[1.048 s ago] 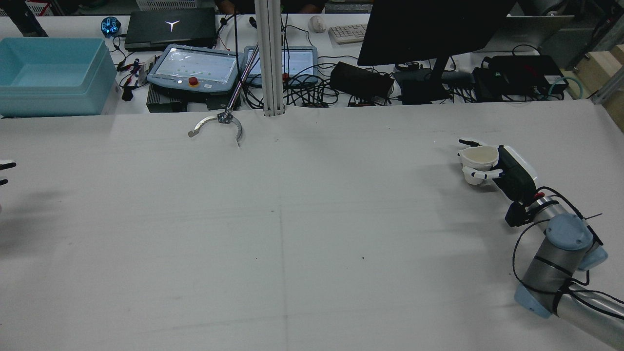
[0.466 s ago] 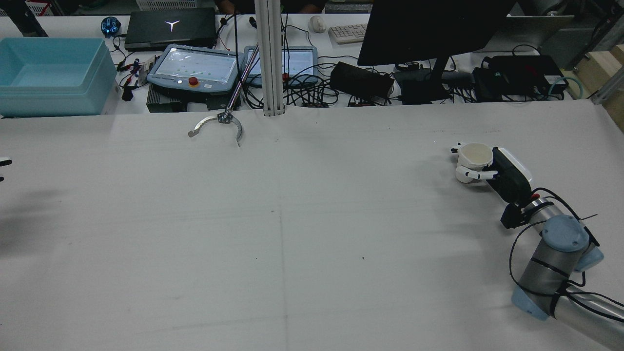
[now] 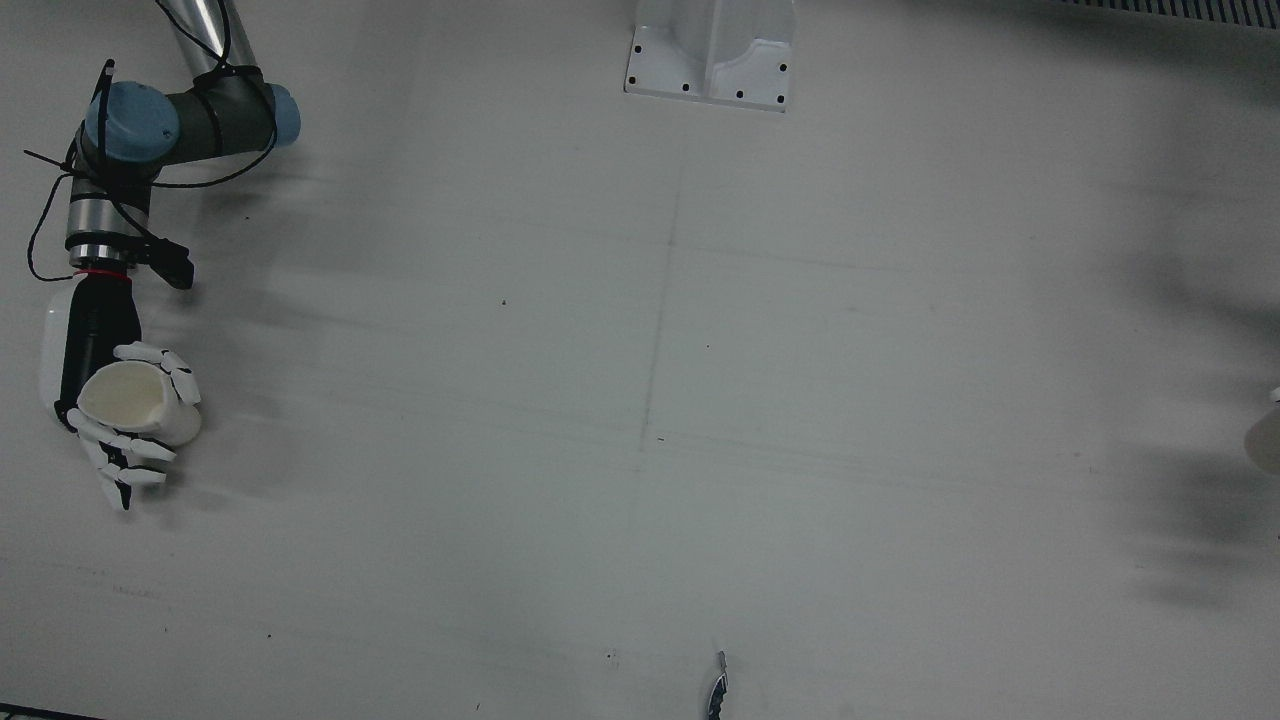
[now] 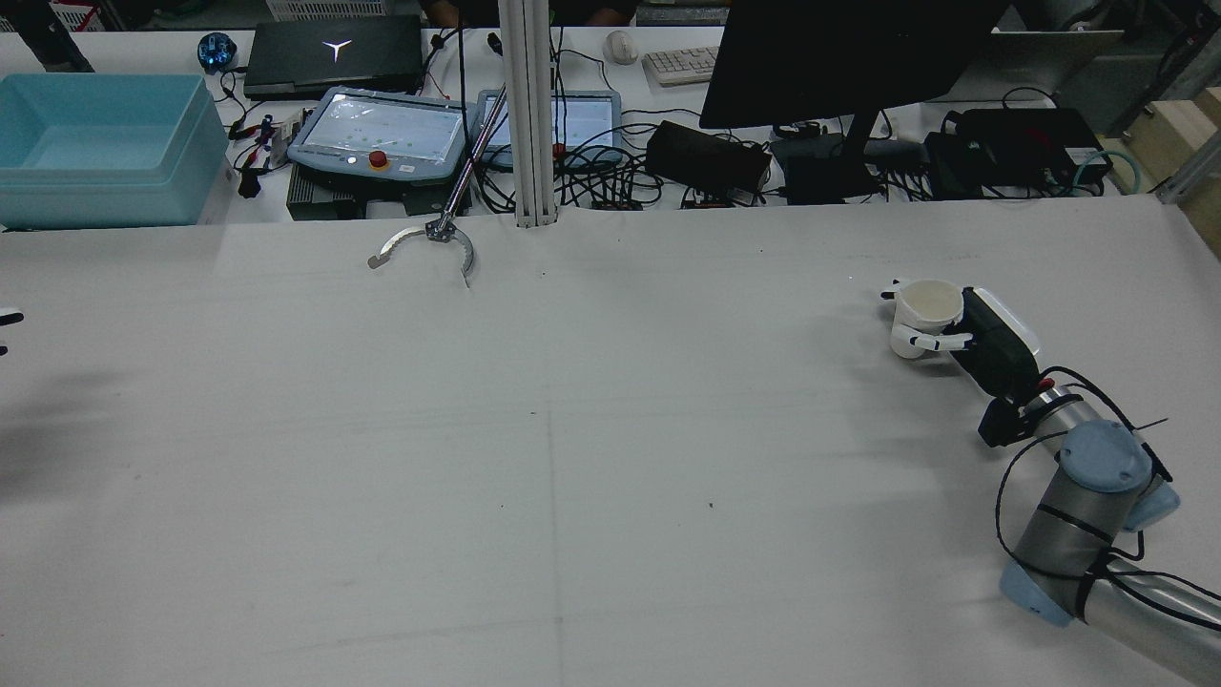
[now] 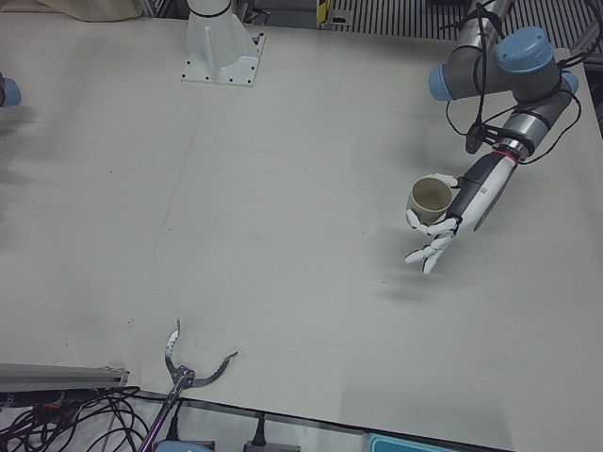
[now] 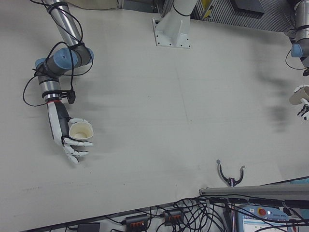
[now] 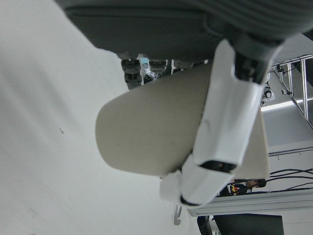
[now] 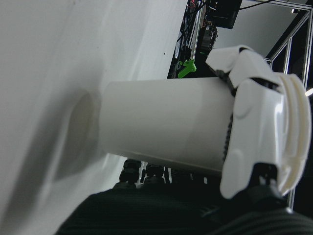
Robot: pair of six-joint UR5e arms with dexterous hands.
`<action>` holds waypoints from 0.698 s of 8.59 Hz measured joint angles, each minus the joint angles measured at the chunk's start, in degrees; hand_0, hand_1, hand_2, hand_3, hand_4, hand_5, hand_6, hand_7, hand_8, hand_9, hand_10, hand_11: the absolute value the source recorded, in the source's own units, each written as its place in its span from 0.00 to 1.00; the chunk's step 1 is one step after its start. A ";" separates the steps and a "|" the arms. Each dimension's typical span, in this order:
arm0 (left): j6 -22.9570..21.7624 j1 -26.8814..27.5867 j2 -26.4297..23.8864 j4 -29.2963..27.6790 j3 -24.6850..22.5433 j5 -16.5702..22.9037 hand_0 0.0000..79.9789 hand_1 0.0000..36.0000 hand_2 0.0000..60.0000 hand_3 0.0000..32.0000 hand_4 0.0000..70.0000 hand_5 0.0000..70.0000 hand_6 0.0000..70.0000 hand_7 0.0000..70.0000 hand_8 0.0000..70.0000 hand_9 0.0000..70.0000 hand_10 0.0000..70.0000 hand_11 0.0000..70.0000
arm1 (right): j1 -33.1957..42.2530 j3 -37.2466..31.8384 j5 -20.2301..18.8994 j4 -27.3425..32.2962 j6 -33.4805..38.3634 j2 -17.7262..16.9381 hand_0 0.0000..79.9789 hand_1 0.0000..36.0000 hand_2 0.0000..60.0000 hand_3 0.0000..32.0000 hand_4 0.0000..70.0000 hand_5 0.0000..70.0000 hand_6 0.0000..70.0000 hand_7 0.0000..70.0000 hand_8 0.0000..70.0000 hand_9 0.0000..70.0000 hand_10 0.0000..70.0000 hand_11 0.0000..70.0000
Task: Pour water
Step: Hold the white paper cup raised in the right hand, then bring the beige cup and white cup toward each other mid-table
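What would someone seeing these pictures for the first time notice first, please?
Each hand holds a cup, far apart at opposite sides of a big bare white table. The right hand grips a white cup, upright with its mouth open, at the robot's right edge; the left hand holds a beige cup on the far left side. Behind the table, a metal grabber claw rests by a cluttered desk with a blue bin.

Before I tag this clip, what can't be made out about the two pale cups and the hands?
- Water: rear view is too distant to show any in the right hand's white cup.
- Left hand: cut off by the rear view's left edge and the front view's right edge.
- Beige cup: the left hand view shows only its outside; a white finger crosses it.
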 measured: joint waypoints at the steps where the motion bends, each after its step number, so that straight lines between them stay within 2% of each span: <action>1: 0.00 0.00 0.00 0.01 0.00 0.00 1.00 1.00 1.00 0.00 0.88 1.00 0.18 0.20 0.06 0.02 0.10 0.21 | 0.18 0.08 -0.06 -0.02 0.00 0.04 0.73 0.69 0.59 0.00 0.96 0.15 0.43 0.46 0.19 0.18 0.13 0.21; 2: -0.02 0.00 0.00 0.03 -0.01 0.00 1.00 1.00 1.00 0.00 0.88 1.00 0.18 0.21 0.06 0.02 0.10 0.21 | 0.49 0.69 -0.17 -0.11 -0.02 0.06 0.73 0.70 0.59 0.00 0.96 0.15 0.43 0.47 0.18 0.18 0.13 0.20; 3: -0.08 0.00 0.00 0.04 -0.08 0.02 1.00 1.00 1.00 0.00 0.90 1.00 0.19 0.21 0.06 0.02 0.10 0.21 | 0.85 1.89 -0.29 -0.31 -0.05 0.06 0.74 0.71 0.60 0.00 1.00 0.15 0.45 0.49 0.18 0.17 0.11 0.18; 6: -0.14 0.15 -0.01 -0.04 -0.37 0.12 1.00 1.00 1.00 0.00 0.93 1.00 0.19 0.21 0.06 0.02 0.10 0.21 | 1.80 4.20 -0.46 -0.65 -0.13 0.01 0.75 0.72 0.60 0.00 1.00 0.15 0.47 0.52 0.17 0.16 0.10 0.16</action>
